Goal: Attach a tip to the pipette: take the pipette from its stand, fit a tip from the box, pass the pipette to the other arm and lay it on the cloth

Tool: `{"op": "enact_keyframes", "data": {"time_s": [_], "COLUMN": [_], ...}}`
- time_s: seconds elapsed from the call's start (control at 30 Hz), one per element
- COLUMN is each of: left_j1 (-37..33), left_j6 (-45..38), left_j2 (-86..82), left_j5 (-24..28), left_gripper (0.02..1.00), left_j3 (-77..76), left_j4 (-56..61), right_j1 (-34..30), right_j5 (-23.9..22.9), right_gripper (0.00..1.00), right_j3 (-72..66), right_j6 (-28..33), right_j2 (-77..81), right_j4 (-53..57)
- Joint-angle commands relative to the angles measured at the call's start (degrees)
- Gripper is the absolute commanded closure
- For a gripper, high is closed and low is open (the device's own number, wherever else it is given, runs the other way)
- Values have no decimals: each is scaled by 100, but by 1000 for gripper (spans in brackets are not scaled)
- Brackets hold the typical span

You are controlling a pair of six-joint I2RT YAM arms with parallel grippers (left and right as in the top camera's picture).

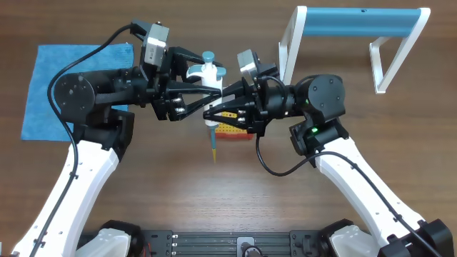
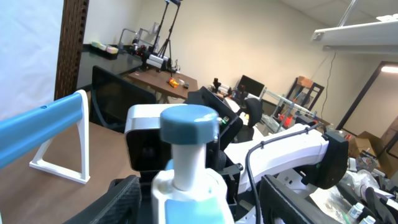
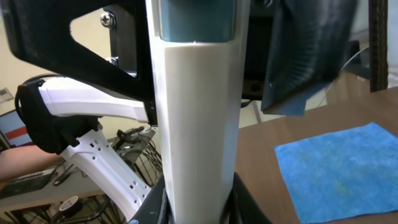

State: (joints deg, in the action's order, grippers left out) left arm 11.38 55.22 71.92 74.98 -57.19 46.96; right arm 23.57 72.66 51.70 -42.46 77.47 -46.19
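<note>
Pipette (image 1: pixel 208 74) hangs above the middle of the tabletop (image 1: pixel 214 203), between the two sets of fingers, which meet it from opposite sides. In the top view its long axis runs from far to near: the blue plunger cap (image 2: pixel 188 124) is at the far end, and the thin fitted tip (image 1: pixel 213 148) points toward the arm bases.

The blue cloth (image 1: pixel 43 86) lies flat well outside the left fingers (image 2: pixel 124 199), its near corner under the left arm. The right wrist view shows it unwrinkled on the wood beyond the pipette.

The left wrist view looks along the cap from above. The left fingers stand released on either side of the pipette's head, with a gap on each side, which the top view does not make clear.

The right wrist view shows the white barrel upright, and the right fingers (image 3: pixel 252 208) are clenched on it.

The tip box (image 1: pixel 230 129) sits beneath the right fingers. The white and blue stand (image 1: pixel 357 23) is well beyond them at the far right edge. Bare wood lies open between the tip and the arm bases.
</note>
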Motion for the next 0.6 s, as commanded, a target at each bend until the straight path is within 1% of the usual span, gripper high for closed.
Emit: {"op": "enact_keyframes", "data": {"time_s": [0.03,0.23,0.47,0.6], "left_j1": [33,33,33,33], "left_j6": [33,31,28,26], "left_j2": [24,24,24,24], "left_j5": [-127,-125,-125,-127], "left_gripper": [478,516,527,533], "left_j3": [-133,-133,-133,-133], "left_j4": [11,-149,-262,-260], "right_j1": [63,61,61,63], "right_j5": [-181,-306,-428,-411], "right_gripper": [923,923,923,923], "right_j3": [76,76,76,76], "right_j6": [380,492,507,461], "right_j2": [0,0,0,0], "right_j4": [-72,-177,-345,-341]}}
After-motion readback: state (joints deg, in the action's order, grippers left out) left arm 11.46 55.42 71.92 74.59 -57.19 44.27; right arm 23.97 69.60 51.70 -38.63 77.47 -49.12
